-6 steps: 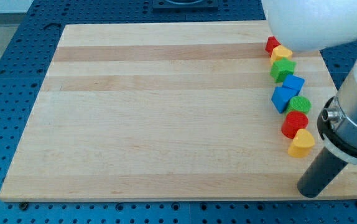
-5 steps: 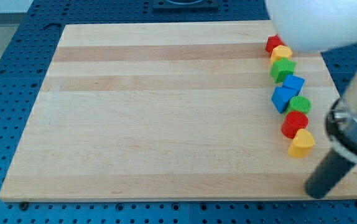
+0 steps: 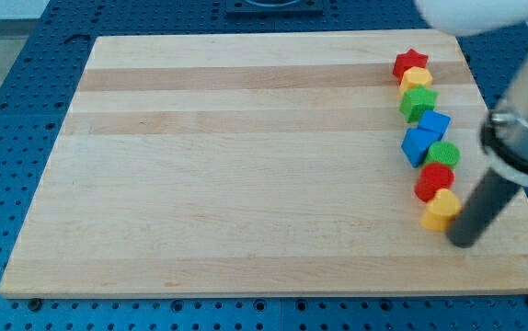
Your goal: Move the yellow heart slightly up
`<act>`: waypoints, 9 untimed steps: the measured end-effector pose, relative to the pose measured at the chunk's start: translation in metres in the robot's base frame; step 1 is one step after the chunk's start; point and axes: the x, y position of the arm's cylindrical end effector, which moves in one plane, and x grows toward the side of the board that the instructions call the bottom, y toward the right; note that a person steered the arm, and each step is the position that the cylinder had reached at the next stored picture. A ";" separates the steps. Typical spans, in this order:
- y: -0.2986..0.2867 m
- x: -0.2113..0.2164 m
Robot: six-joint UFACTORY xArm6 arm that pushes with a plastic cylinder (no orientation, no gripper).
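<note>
The yellow heart [image 3: 440,210] lies near the board's right edge, at the lower end of a column of blocks. My tip [image 3: 462,241] is just right of and below the heart, touching or almost touching it. Directly above the heart is a red round block [image 3: 435,180], touching it.
Above the red round block the column continues upward: a green round block [image 3: 444,154], two blue blocks [image 3: 418,145] [image 3: 434,122], a green star [image 3: 418,102], a yellow block [image 3: 416,78] and a red star [image 3: 409,62]. The wooden board [image 3: 246,165] ends just right of the column.
My tip has moved up and slightly left to the yellow heart's lower right side. The heart has shifted a little to the left and up against the red round block.
</note>
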 end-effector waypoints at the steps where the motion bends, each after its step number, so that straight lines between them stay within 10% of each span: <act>1: -0.025 -0.002; 3: 0.026 -0.009; 6: -0.168 -0.054; 9: -0.151 -0.055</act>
